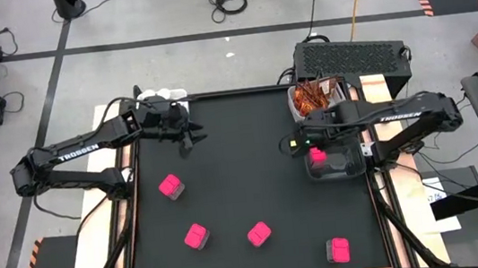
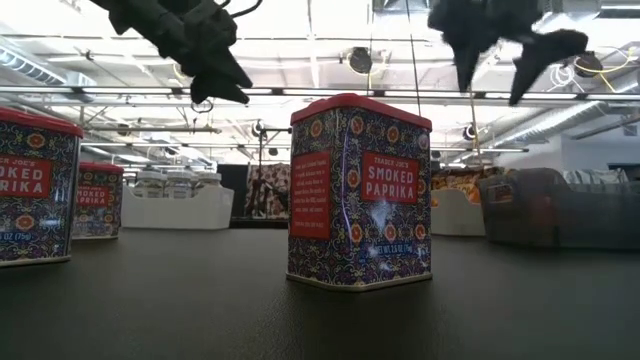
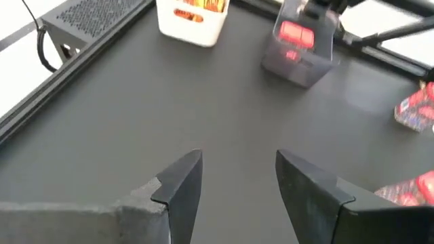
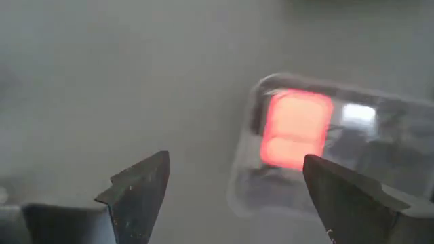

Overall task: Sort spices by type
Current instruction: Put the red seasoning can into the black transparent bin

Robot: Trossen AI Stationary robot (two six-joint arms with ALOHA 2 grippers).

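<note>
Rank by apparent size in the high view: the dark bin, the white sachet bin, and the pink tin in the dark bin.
1. Dark bin.
2. White sachet bin, partly hidden by the right arm, so the gap is unsure.
3. Pink tin, clearly smallest.

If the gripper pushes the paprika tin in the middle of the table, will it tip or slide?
The paprika tin looks rigid, with flat printed sides, so it probably will not bend. It stands upright on a broad square base, taller than wide: a low push would likely slide it, a high one might tip it. It should not roll. Its weight cannot be judged.
</note>
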